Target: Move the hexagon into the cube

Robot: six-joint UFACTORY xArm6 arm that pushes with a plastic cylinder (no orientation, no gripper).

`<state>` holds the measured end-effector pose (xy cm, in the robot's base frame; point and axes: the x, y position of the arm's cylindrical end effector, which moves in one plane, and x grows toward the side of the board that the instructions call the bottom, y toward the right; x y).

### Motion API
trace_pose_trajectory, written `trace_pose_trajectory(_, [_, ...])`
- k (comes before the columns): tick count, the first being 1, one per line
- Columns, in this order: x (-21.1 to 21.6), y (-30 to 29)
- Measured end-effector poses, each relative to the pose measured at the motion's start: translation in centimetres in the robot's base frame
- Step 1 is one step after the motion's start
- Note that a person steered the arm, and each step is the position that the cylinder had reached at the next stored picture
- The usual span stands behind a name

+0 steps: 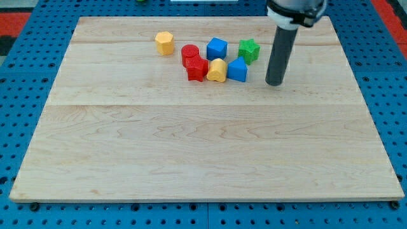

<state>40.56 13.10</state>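
Note:
A yellow hexagon (165, 42) lies alone near the view's top, left of the cluster. A blue cube (217, 48) sits in the cluster, with a red cylinder (189, 53) to its left. My tip (275, 83) rests on the board at the view's right of the cluster, a little right of a second blue block (237, 70) and below the green star (249, 49). It touches no block. It is far right of the hexagon.
A red star-like block (196, 69) and a yellow heart-like block (217, 70) sit at the cluster's lower side. The wooden board (203, 152) lies on a blue pegboard surface (25, 76).

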Motion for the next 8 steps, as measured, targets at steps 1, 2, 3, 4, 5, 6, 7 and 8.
trace_pose_trajectory(1, [1.9,-0.8])
trace_pose_trajectory(2, [1.2,-2.1])
trace_pose_trajectory(3, [-0.1,-3.7])
trace_pose_trajectory(4, [-2.0,-4.9])
trace_pose_trajectory(5, [-2.4,-5.2])
trace_pose_trajectory(6, [-1.5,-5.3])
trace_pose_trajectory(7, [-1.3,-7.2])
trace_pose_trajectory(8, [-1.7,-8.9])
